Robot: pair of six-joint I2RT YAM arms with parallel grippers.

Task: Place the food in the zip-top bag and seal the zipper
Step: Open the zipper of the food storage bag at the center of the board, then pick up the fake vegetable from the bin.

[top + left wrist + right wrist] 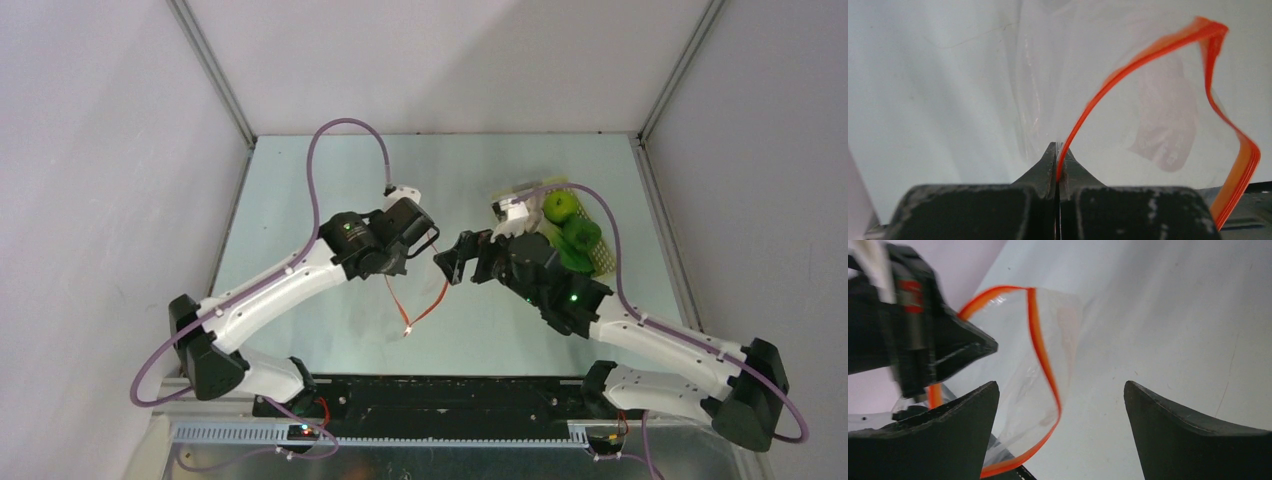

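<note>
Left gripper clamps zip-top bag at zipper; right gripper gapes empty; basket holds apple.

Bright, even light washes my worktop pale; shadows are faint. In my left wrist view the jaws blur at six o'clock, and the zipper smears at one o'clock.

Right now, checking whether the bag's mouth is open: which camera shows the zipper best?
Right wrist: the zipper forms an open loop. Left wrist shows it pinched in the left end effector; top shows a thin strip.
</note>
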